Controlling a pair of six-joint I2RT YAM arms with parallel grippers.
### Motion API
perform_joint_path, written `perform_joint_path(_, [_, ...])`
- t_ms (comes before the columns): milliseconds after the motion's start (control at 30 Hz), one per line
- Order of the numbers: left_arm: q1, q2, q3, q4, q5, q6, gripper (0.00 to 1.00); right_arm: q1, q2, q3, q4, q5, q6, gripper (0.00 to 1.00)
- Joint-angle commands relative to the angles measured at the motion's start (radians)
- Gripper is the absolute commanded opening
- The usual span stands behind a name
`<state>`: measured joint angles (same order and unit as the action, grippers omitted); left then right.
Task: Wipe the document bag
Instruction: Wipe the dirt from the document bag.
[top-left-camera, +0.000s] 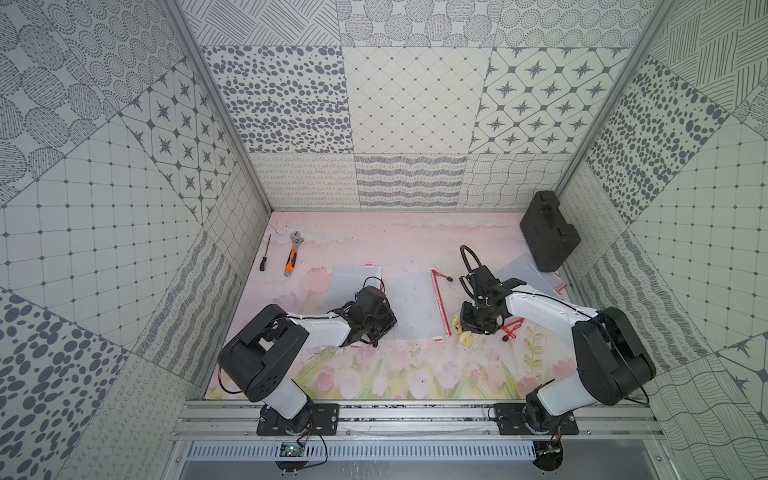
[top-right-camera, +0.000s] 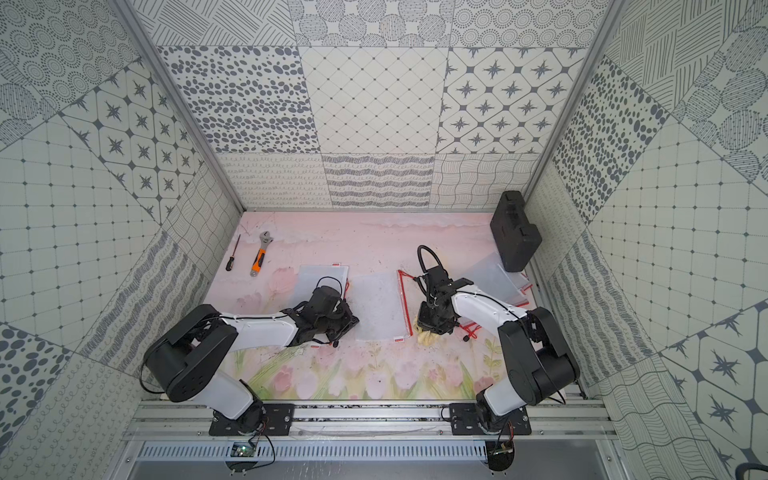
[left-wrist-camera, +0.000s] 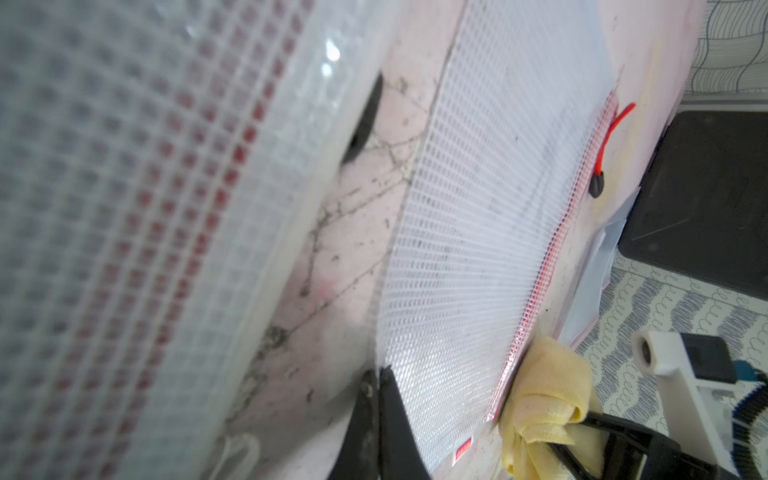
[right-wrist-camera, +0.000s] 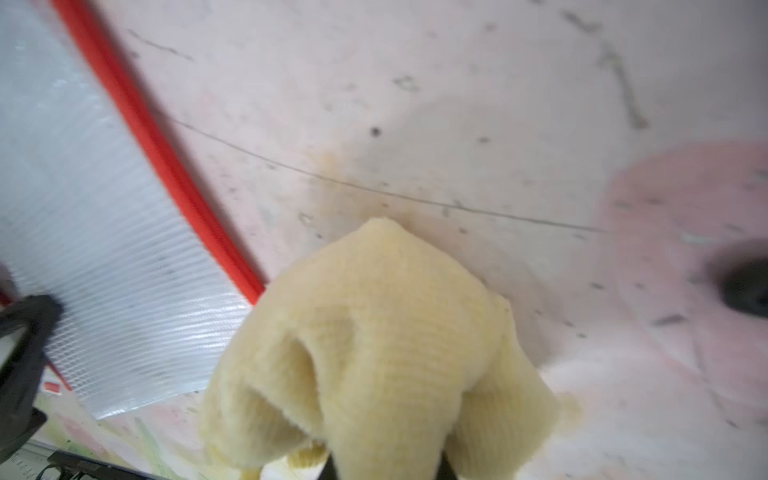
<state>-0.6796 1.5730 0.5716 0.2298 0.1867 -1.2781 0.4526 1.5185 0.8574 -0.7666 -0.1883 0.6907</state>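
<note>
Document bag (top-left-camera: 415, 305): we find it lying flat at mid-bench (top-left-camera: 374, 241), with its red zipper edge (top-left-camera: 440, 303) toward the right arm.
Left fingers (left-wrist-camera: 395, 424): closed together, tips at the bag's near left corner.
Right fingers (left-wrist-camera: 623, 428): closed on the yellow cloth (top-left-camera: 464, 336).
Cloth position: bunched on the bench, just beside the zipper edge.

Overhead pair, close wrist views
</note>
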Motion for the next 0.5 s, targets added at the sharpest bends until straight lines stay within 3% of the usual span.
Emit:
perform_joint_path(0, [0.012,0.007,-0.015,-0.152,-0.064,0.036,0.0,0.091,0.0,0.085,-0.055,0.008,-0.023,0.0])
perform_joint_path(200, [0.012,0.02,-0.013,-0.138,-0.053,0.026,0.0,0.366,0.181,0.318,0.067,-0.049,0.094,0.0])
perform_joint_path(333, [0.012,0.008,-0.009,-0.164,-0.068,0.034,0.0,0.421,0.288,0.352,0.136,-0.115,0.133,0.0])
perform_joint_path(467, [0.013,-0.007,-0.007,-0.183,-0.076,0.042,0.0,0.415,0.302,0.293,0.156,-0.117,0.129,0.0])
